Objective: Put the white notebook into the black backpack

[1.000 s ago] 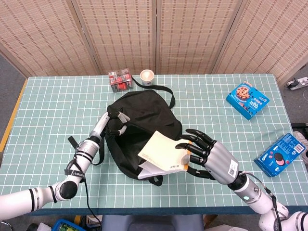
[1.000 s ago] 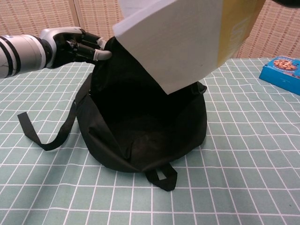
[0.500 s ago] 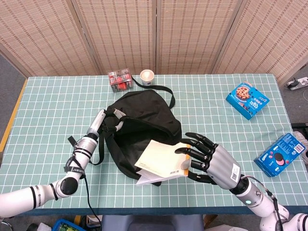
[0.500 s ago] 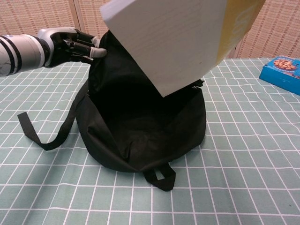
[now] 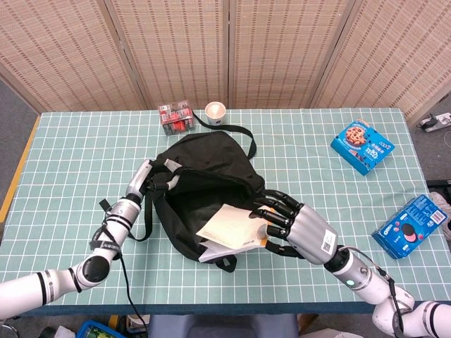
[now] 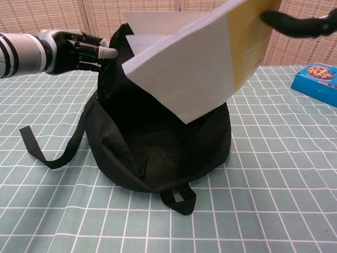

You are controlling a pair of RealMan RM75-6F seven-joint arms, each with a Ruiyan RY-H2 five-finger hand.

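Black fabric fills the middle of my head view: the black backpack point(image 5: 208, 190) lies on the green checked tablecloth point(image 5: 70, 155) with its mouth gaping toward me. My right hand point(image 5: 285, 225) grips the white notebook point(image 5: 229, 231) by its yellow-covered edge, fingers point(image 5: 271, 211) wrapped over the top and thumb beneath. The notebook sits at the hand's 9 o'clock, tilted, its far corner dipping over the bag's near rim — it is in the opening but not down inside. In the chest view the notebook point(image 6: 195, 68) hangs above the dark interior, one white corner pointing down into the bag point(image 6: 158, 153), and only a dark fingertip point(image 6: 287, 23) of my right hand shows at the upper right.

My left hand point(image 5: 151, 179) is at the bag's 9 o'clock, pinching the rim and holding the mouth open; the chest view shows it point(image 6: 79, 50) closed on the fabric's upper left edge.

Around the table: a red pack point(image 5: 176, 118) and a paper cup point(image 5: 215, 111) at the bag's 12 o'clock, a blue cookie box point(image 5: 362, 146) at 2 o'clock, and a blue Oreo pack point(image 5: 411, 227) near the right edge — both well apart from the bag. A loose strap point(image 6: 47, 150) trails left.
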